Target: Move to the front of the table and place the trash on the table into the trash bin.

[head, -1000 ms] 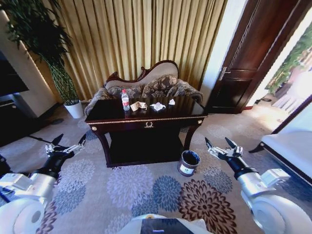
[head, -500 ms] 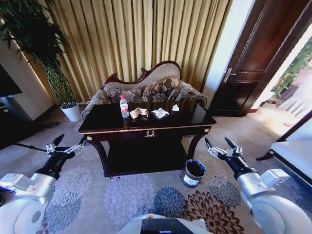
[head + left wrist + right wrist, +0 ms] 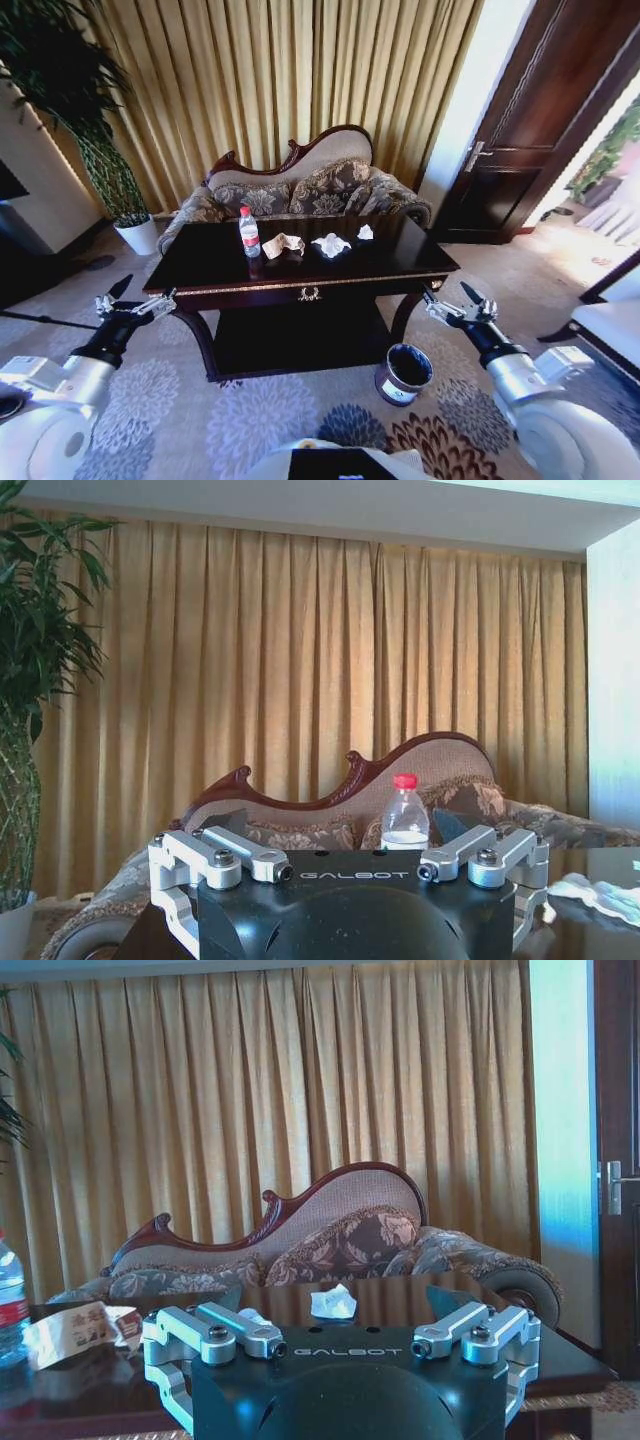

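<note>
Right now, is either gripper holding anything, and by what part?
Nothing is held. The left gripper and right gripper are both open, short of the table; the bottle stands untouched.

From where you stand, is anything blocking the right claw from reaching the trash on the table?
Nothing visible does. The right claw hangs open off the table's front right corner; tissue, wad and bottle lie beyond on open tabletop.
</note>
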You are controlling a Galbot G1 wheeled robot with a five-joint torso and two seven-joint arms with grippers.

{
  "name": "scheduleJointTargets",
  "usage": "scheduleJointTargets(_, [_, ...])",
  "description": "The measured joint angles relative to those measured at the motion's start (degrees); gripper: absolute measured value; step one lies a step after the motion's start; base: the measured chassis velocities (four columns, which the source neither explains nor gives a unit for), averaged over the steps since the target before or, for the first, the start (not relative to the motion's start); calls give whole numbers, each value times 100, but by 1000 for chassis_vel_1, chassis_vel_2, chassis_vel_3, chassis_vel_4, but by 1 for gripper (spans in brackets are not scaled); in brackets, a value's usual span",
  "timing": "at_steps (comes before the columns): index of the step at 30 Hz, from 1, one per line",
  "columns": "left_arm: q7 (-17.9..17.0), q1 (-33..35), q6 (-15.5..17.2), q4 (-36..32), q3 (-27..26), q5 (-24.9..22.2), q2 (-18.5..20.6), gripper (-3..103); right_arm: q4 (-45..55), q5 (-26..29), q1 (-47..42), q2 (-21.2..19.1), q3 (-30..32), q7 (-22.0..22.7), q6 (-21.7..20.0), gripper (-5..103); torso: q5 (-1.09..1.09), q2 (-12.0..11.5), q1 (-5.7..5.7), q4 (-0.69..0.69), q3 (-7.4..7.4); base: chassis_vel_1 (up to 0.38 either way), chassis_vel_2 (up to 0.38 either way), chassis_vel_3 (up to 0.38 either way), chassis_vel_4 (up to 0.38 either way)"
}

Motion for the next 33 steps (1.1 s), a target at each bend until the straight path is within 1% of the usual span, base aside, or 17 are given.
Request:
scheduleJointTargets(14, [2,1,48,-6,0,-14,-11,100,0,-18,-15,57,-61,2,0,100,0,-2,3,0,2,-149,139,154,-142])
scheduleJointTargets(33, [122,-7,100,-25,-2,-17,-18,100,0,-28,-3,70,-75,5,-1,100,1,0,0,0,0,-1,9,8,-2])
